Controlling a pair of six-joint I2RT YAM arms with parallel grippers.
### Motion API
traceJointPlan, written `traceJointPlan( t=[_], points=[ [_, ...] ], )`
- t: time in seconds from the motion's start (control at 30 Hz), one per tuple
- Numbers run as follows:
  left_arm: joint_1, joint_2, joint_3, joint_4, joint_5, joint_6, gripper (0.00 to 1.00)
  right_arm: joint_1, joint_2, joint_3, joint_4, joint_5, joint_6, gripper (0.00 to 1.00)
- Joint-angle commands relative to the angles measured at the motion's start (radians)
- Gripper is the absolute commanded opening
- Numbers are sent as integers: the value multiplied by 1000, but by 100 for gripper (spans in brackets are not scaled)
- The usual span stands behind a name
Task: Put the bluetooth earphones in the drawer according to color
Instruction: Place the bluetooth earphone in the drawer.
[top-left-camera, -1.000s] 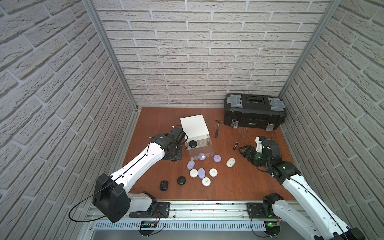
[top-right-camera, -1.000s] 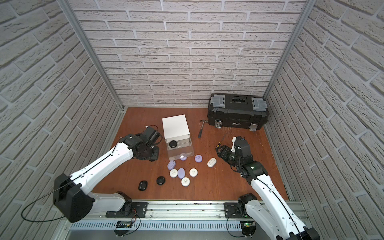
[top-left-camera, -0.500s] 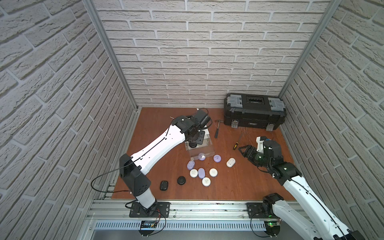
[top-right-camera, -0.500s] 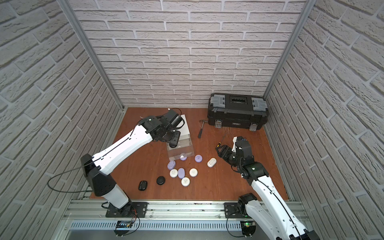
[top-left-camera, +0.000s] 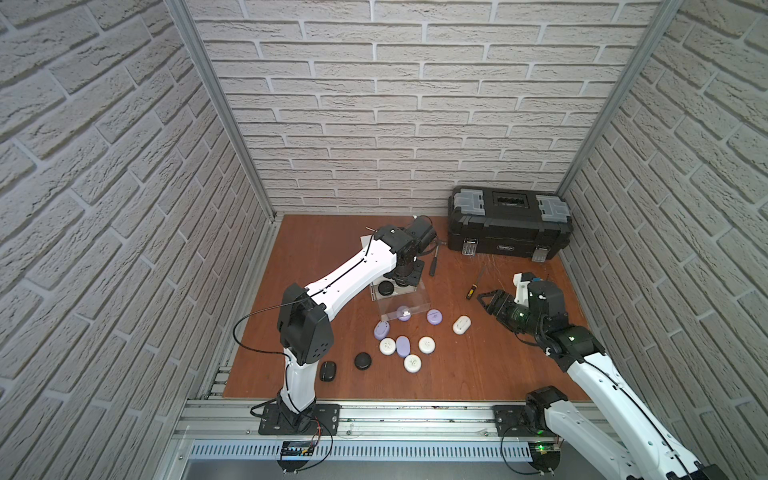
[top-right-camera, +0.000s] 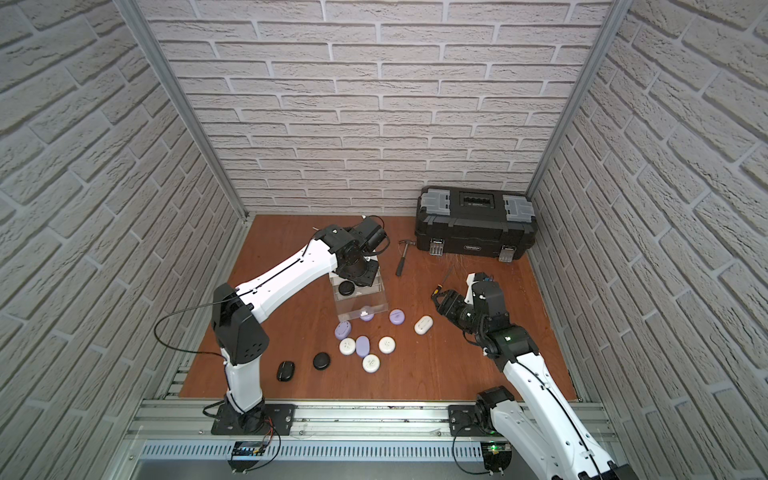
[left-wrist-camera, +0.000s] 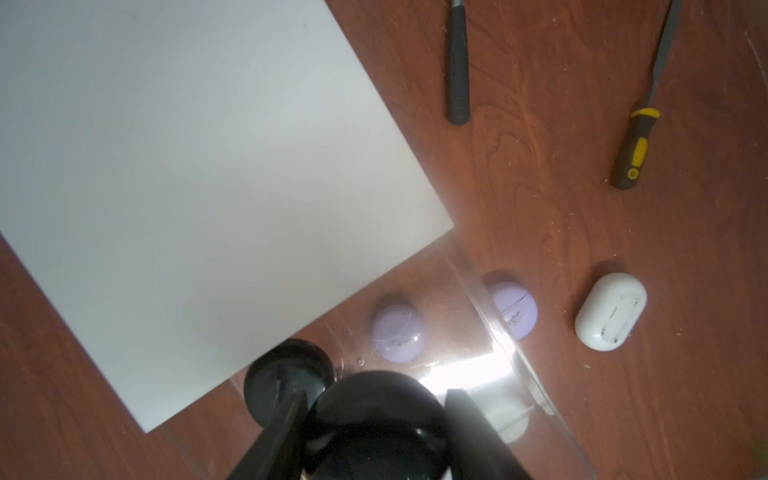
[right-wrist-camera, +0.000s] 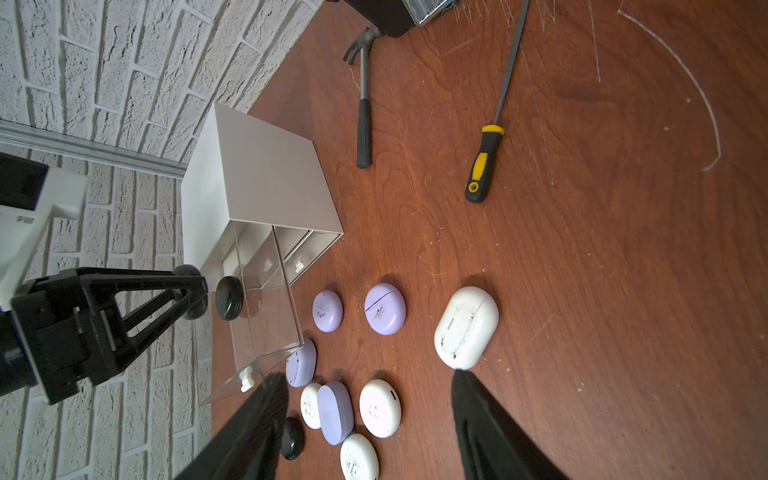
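Left gripper (left-wrist-camera: 374, 419) now over open clear plastic drawer (right-wrist-camera: 270, 324), clamped on round black earphone case (left-wrist-camera: 365, 395); right gripper (right-wrist-camera: 365, 378) unmoved, apart. 4 black cases (top-left-camera: 363, 360), 4 lavender cases (top-left-camera: 434, 317), 4 white cases (top-left-camera: 461, 324).

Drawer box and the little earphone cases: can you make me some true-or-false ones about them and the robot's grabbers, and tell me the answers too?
1. The top drawer is pulled out. True.
2. The right gripper is holding the white case. False: it is open and holds nothing; the case lies on the table just in front of it.
3. Two black cases lie on the table. True.
4. The toolbox is open. False: its lid is shut.
5. The left gripper grips a lavender case. False: it grips a black case above the open drawer.
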Motion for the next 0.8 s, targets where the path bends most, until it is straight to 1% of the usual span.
traceJointPlan(
  t=[0.0, 0.77],
  points=[
    [9, 25, 23, 21, 26, 14, 43, -12, -13, -18, 24, -4, -10, 67],
    [19, 104, 20, 32, 48, 30, 43, -19, -5, -20, 27, -9, -12, 67]
  ],
)
